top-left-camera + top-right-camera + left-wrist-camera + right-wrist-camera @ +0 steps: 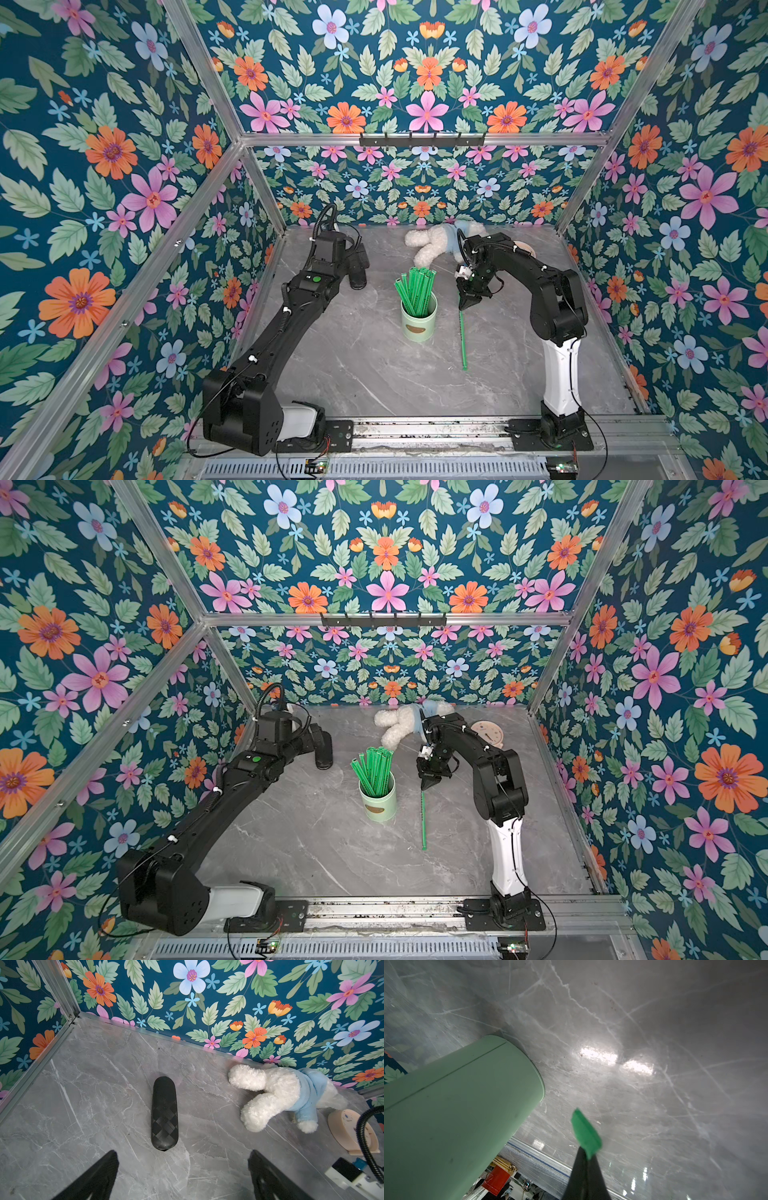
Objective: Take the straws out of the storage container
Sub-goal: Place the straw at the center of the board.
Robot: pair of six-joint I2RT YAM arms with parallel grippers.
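The storage container (418,322) (377,804), a pale mint cup with a brown oval mark, stands upright mid-table. A bunch of green straws (415,289) (374,771) sticks up out of it, fanned to the left. Just right of the cup, my right gripper (465,306) (428,786) (586,1157) points down, shut on the top of one green straw (462,340) (423,820) (586,1134). That straw hangs outside the cup toward the table; whether its lower end touches I cannot tell. The cup's wall (456,1115) is close beside it. My left gripper (182,1154) is open and empty at the back left.
A black woven-textured case (358,276) (164,1112) lies under the left gripper. A white plush toy in a blue top (436,243) (280,1095) lies by the back wall, with a round beige clock (486,731) (345,1130) beside it. Floral walls enclose three sides.
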